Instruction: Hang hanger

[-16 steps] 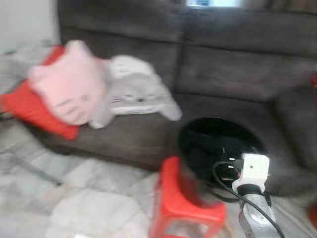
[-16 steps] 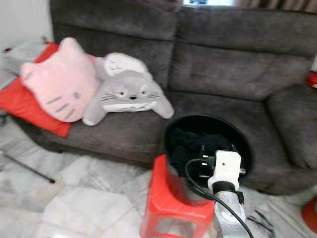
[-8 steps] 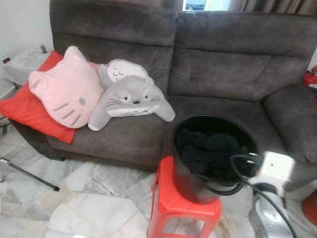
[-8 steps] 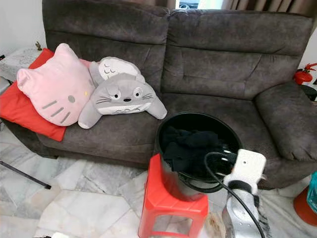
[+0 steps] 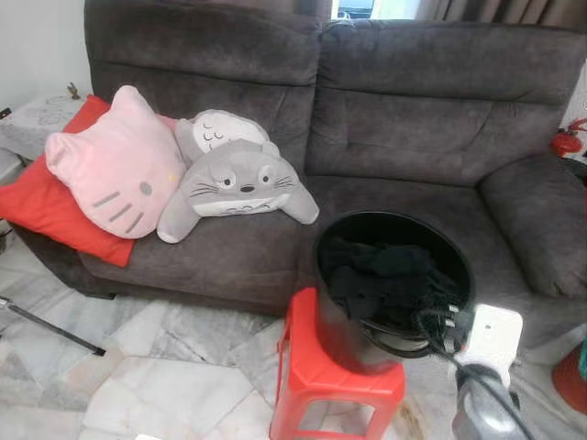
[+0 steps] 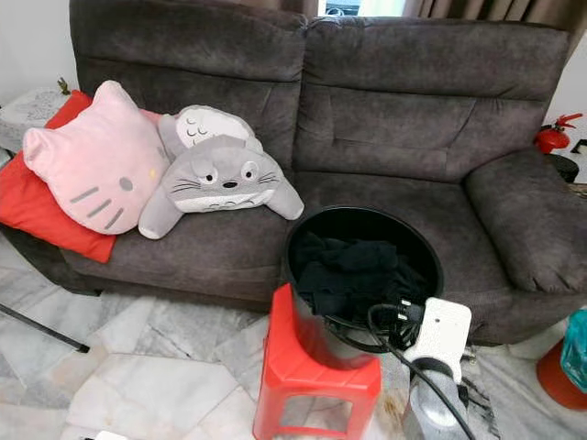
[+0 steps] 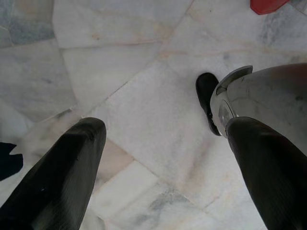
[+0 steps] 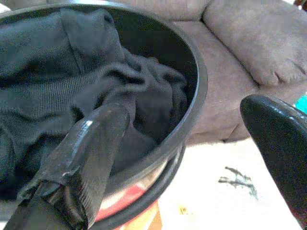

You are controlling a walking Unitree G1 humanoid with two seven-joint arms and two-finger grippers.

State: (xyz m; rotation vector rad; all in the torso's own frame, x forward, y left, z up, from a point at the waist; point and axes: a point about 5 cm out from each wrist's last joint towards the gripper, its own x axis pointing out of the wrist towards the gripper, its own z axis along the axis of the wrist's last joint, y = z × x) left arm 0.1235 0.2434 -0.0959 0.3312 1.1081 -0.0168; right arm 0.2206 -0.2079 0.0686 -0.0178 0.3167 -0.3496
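1. The left gripper [image 7: 158, 158] hangs over the marble floor [image 7: 134, 96], its two black fingers [image 7: 62, 177] spread wide with nothing between them; a black shoe-like foot [image 7: 206, 100] lies on the tiles beyond it, beside a silver limb [image 7: 268, 100].
2. Far off to the right gripper's left, a pink cat cushion [image 6: 92, 170] leans on a red pillow [image 6: 37, 211] on the grey sofa [image 6: 413, 101], with a grey plush [image 6: 220, 179] next to it.
3. A black bucket [image 6: 303, 312] full of dark clothes [image 6: 353, 270] stands on a red stool [image 6: 312, 380], right in front of the right gripper.
4. The right gripper [image 8: 192, 158] sits at the bucket's rim, fingers [image 8: 96, 153] wide apart and holding nothing: one inside against the cloth, the other outside.
5. I cannot make out a hanger.
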